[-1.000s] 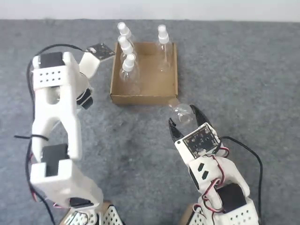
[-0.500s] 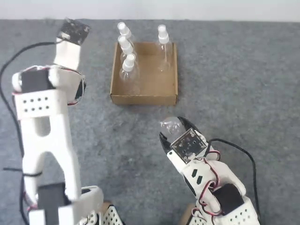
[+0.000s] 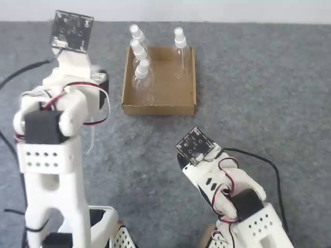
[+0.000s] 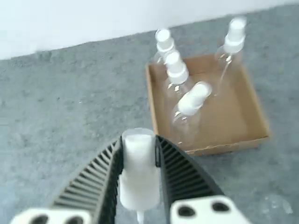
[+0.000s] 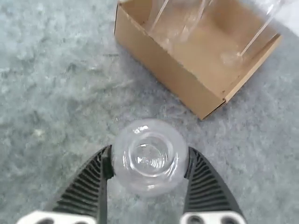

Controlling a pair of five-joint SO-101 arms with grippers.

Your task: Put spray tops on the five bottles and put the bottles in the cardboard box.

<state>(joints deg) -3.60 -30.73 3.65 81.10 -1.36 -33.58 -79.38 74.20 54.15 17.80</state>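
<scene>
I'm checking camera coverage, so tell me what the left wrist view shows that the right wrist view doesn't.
Left wrist view alone: the left end effector shut on a white spray top, plus the white tops of four capped bottles. Right wrist view alone: the right end effector shut on an uncapped clear bottle, seen down its open neck. Both: the cardboard box, clear bottle bodies standing in it, and the grey table covering.

Looks like a robotics lab setup — a table (image 3: 269, 77) covered in grey felt, a bare white wall (image 4: 70, 23), two white printed arms (image 3: 49, 155) with exposed wiring (image 3: 223, 166).
</scene>
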